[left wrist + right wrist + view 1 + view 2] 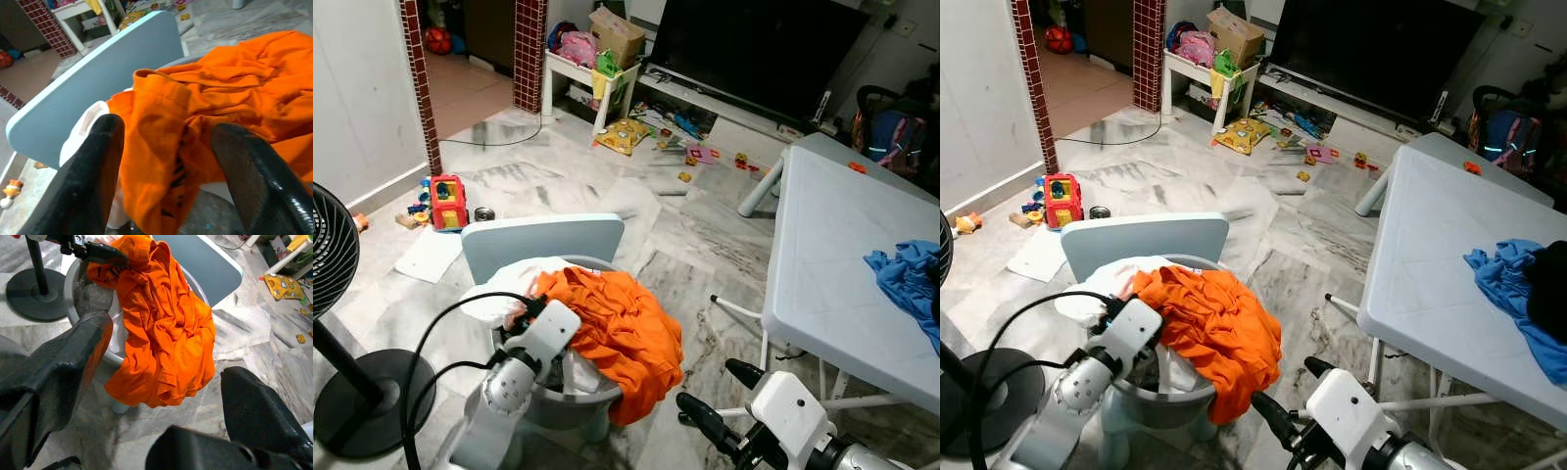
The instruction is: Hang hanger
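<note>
The left hand (161,161) is held forward and low with its black fingers (98,166) spread apart. The right hand (724,392) (also low, near the body) is likewise kept parted.

crumpled orange cloth (626,328), glossy marble floor (568,186), matt plastic table (832,255)

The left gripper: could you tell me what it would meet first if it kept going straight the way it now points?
Most likely the orange garment. The left gripper has its jaws open, with a bunched fold of that cloth lying between them over the basket rim. Depth is unclear, so contact may already be close.
</note>
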You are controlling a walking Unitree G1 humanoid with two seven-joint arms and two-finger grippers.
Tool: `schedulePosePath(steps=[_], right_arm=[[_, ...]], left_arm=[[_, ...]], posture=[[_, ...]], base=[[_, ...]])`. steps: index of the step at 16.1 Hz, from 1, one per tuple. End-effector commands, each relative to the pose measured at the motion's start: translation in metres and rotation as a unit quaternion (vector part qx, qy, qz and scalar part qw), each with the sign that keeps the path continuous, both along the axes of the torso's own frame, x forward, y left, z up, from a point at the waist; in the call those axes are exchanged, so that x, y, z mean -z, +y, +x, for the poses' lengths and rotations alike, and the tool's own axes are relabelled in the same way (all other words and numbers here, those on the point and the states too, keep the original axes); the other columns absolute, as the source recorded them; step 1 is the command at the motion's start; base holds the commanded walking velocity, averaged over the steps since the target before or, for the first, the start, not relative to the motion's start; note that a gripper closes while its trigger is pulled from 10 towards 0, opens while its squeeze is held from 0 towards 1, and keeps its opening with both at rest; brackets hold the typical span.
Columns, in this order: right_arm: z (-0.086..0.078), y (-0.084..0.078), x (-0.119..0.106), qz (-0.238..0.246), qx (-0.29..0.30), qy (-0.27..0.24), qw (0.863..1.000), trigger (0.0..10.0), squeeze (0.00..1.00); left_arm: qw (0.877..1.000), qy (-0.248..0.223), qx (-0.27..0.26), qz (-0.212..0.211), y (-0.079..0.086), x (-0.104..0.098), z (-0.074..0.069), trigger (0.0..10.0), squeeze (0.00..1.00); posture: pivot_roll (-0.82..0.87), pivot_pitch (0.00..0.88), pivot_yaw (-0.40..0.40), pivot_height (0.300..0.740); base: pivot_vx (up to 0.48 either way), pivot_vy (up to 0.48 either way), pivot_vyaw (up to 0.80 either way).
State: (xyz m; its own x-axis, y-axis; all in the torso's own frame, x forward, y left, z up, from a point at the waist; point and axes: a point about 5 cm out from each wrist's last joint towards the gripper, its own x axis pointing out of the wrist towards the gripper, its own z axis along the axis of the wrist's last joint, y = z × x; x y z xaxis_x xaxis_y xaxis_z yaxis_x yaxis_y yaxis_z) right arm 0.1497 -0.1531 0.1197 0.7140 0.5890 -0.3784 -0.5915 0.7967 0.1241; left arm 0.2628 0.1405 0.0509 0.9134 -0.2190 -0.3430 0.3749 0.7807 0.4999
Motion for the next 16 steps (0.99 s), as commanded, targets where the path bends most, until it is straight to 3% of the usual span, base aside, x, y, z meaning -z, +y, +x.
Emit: schedulePosePath(steps=[1, 3, 6, 12, 16], right_arm=[[0.001, -0.006, 0.002, -0.011, 0.007, 0.005, 1.000, 10.0, 0.00], [0.001, -0.008, 0.002, -0.013, 0.009, 0.004, 1.000, 10.0, 0.00], [0.000, -0.006, 0.002, -0.012, 0.008, 0.005, 1.000, 10.0, 0.00], [0.000, -0.008, 0.001, -0.017, 0.007, 0.004, 1.000, 10.0, 0.00], [0.000, -0.007, 0.002, -0.017, 0.004, 0.005, 1.000, 10.0, 0.00]], left_arm=[[1.000, -0.001, -0.001, 0.005, -0.002, -0.001, 0.005, 10.0, 1.00], [0.999, -0.024, -0.030, 0.037, 0.002, -0.004, 0.015, 10.0, 1.00], [0.998, -0.027, -0.030, 0.043, -0.007, -0.001, 0.024, 10.0, 1.00], [1.000, 0.010, -0.004, 0.005, -0.015, 0.004, 0.028, 10.0, 1.00], [1.000, 0.019, 0.002, 0.012, -0.012, 0.008, 0.026, 10.0, 1.00]], posture=[[0.01, 0.000, -0.216, 0.740], [0.00, 0.000, -0.215, 0.740], [0.00, 0.000, -0.215, 0.740], [-0.01, 0.000, -0.214, 0.740], [0.00, 0.000, -0.218, 0.740]], base=[[0.000, 0.000, 0.00], [0.000, 0.000, 0.00], [0.000, 0.000, 0.00], [0.000, 0.000, 0.00], [0.000, 0.000, 0.00]])
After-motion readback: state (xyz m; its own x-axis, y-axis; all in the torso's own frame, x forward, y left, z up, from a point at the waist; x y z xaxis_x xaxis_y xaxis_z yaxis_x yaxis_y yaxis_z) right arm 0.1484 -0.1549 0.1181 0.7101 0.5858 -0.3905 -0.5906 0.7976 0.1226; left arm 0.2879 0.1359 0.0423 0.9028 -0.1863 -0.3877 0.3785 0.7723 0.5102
